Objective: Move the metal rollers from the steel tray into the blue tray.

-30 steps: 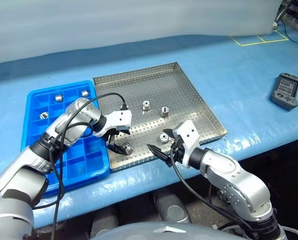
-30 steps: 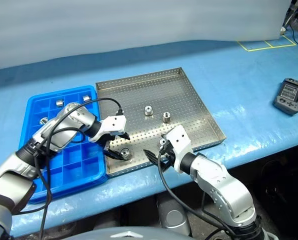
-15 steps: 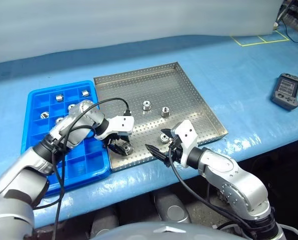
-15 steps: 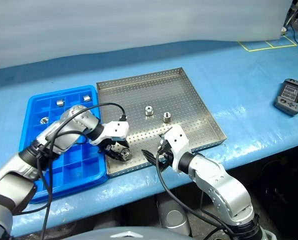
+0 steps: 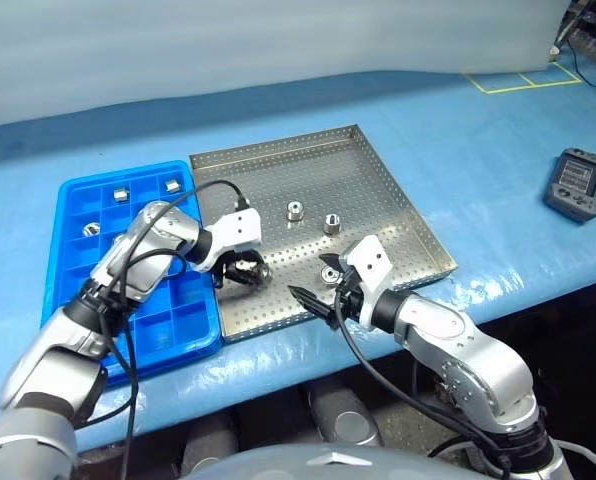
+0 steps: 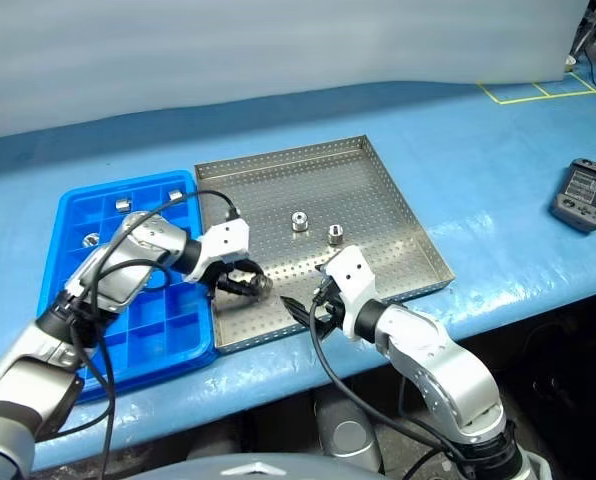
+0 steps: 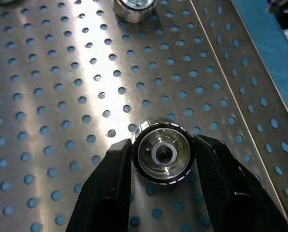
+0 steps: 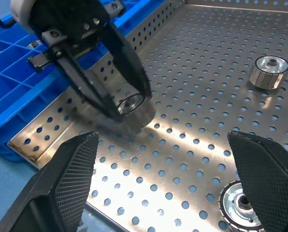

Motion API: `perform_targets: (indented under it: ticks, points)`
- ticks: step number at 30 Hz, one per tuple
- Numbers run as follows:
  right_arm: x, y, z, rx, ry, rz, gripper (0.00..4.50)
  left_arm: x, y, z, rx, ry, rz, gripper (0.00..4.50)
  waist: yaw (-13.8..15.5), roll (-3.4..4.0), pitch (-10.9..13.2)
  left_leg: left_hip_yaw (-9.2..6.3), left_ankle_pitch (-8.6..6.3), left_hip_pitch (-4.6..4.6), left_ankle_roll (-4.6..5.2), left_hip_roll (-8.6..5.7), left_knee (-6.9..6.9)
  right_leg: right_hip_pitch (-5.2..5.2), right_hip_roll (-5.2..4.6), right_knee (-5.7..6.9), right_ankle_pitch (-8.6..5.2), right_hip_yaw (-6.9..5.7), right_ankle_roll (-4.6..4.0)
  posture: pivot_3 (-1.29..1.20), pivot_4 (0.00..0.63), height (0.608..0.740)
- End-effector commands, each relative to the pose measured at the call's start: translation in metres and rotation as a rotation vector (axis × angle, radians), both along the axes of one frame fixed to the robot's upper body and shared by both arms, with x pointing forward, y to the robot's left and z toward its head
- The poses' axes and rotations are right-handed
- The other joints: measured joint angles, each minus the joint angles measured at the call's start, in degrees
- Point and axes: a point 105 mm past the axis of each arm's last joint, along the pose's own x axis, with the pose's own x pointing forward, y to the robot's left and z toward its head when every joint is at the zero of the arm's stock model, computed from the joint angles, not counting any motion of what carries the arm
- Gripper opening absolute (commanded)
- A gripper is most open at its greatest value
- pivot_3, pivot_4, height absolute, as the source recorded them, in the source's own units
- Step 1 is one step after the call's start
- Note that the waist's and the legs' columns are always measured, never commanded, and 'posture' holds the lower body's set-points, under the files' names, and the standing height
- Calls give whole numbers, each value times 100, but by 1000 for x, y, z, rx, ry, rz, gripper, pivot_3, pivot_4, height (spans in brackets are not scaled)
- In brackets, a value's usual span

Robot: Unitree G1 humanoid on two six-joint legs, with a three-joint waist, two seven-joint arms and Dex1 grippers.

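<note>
- While three metal rollers (image 5: 293, 209) lay loose on the steel tray (image 5: 378, 180), a fourth, the held roller (image 7: 163, 155), was clamped between the fingers (image 7: 110, 188) of the left gripper (image 5: 246, 272), just above the tray floor near its edge beside the blue tray (image 5: 68, 200).
- Each roller appeared as a short, shiny silver cylinder with a central bore; the held one showed a ribbed rim.
- At least four rollers (image 5: 119, 194) already sat in separate far compartments of the blue tray, so the transfer was judged roughly half complete.
- With fingers spread wide and empty, the right gripper (image 5: 318, 305) hovered over the tray's near edge, beside another roller (image 8: 240, 203).
- Both trays rested side by side on the blue-covered bench (image 5: 498, 130).
</note>
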Motion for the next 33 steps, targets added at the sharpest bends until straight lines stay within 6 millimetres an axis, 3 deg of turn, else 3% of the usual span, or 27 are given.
perform_targets:
  ticks: [1, 5, 10, 16, 26, 33]
  points:
    - [1, 8, 10, 19, -41, 54, 4500, 9, 17, 39, -145, -203, 217, 1700, 49, 1, 1, 0, 0, 1, 1, 0, -1, 0, 0, 0, 0, 1, 0, -144, 150, 740]
    - [5, 15, 12, 14, -43, 111, 4500, 0, 41, 57, -248, -347, 459, 1699, 279, 1, 1, -2, 0, 4, 1, 2, -3, 0, 2, 2, 0, -1, -1, -69, 150, 740]
    - [8, 27, 13, 3, -53, 187, 4500, -16, 73, 63, -276, -453, 701, 1699, 653, -1, 1, -3, 0, 8, 0, -1, 4, 8, 0, 2, 1, -6, 0, -7, 150, 740]
    - [7, 50, 19, 0, -92, 314, 4500, -57, 99, 64, -276, -495, 899, 1699, 986, -3, 0, -1, 0, 6, -1, -1, 9, 9, -2, -1, 2, -8, 0, 44, 150, 740]
    - [3, 81, 19, -8, -161, 437, 4500, -97, 112, 17, -216, -323, 1086, 1699, 1253, -6, -2, -1, 1, 13, -2, 0, 24, 19, -4, 0, -3, -13, -15, 102, 150, 740]
    - [1, 83, 19, -2, -160, 451, 4500, -103, 102, -2, -232, -227, 1085, 1699, 1332, -7, -3, -1, 1, 14, -3, 0, 27, 19, -4, 1, -14, -14, -37, 88, 150, 740]
